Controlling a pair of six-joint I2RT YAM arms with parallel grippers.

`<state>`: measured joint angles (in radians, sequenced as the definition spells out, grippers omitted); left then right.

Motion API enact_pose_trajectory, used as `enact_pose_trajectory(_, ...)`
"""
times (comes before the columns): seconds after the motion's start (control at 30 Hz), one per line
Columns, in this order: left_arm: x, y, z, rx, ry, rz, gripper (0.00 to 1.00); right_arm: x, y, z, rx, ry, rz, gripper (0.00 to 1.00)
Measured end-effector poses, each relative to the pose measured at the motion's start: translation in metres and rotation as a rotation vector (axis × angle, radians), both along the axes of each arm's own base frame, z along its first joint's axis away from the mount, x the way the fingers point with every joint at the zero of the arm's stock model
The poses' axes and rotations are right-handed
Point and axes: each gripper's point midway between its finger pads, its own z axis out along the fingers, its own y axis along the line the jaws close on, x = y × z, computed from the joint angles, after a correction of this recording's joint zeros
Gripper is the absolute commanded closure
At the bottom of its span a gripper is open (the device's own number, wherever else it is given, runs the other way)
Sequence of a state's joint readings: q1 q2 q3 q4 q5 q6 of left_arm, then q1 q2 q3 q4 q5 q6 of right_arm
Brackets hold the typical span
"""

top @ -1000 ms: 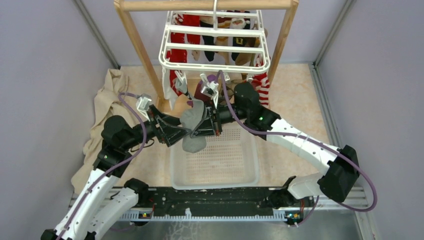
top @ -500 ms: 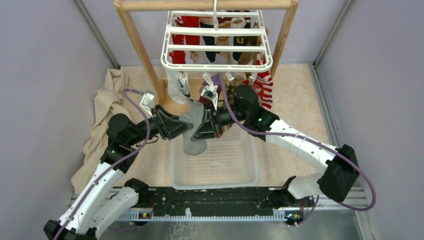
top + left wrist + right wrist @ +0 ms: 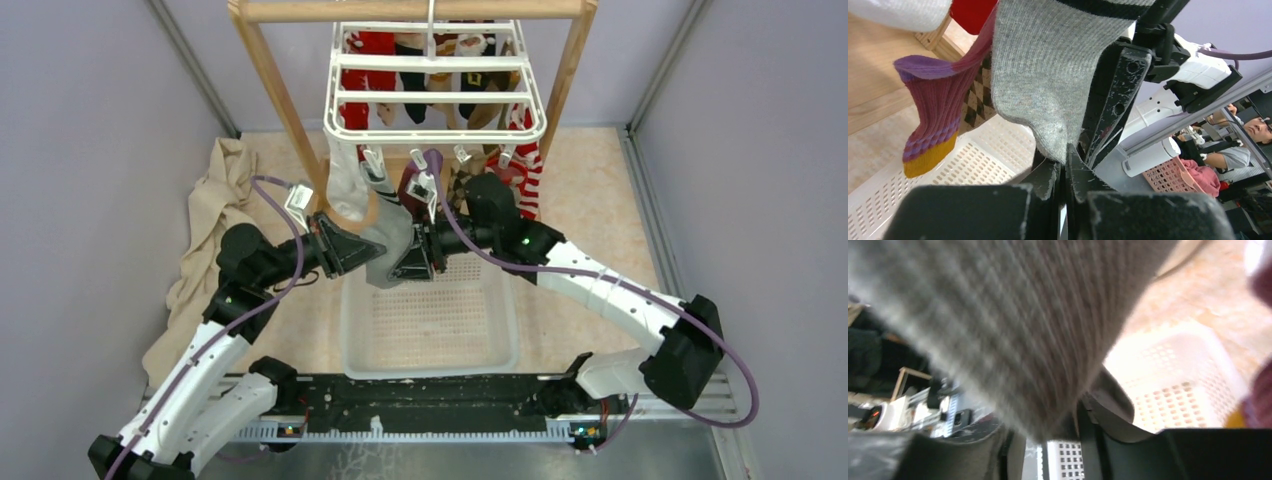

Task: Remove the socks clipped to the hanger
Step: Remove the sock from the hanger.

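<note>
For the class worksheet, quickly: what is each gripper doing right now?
Left gripper: closed on the side of the grey ribbed fabric sock.
Right gripper: open, jaws apart, the same sock hanging between them.

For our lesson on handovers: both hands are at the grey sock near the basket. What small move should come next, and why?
Probably the right hand should back away. The left hand is shut on the side of the grey sock, and the right hand's jaws stand parted, so it only blocks lowering the sock into the basket.
</note>
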<state>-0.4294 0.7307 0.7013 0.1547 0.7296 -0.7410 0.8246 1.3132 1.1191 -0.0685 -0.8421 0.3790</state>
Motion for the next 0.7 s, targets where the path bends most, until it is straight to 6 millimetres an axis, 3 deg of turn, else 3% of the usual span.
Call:
enact_pose_trajectory(0.13,0.003,0.001,-0.007,0.022,0.018,0.017,0.96,0.012,-0.014,0.0,-0.053,-0.045,-0.138,0.48)
enact_pose_trajectory(0.33,0.008,0.004,-0.018,0.054,0.045,0.053,0.96,0.015,-0.034,0.031,-0.006,-0.136,-0.246,0.44)
enact_pose_trajectory(0.7,0.013,0.004,-0.02,0.076,0.061,0.068,0.95,0.045,-0.039,0.073,0.105,-0.258,-0.422,0.44)
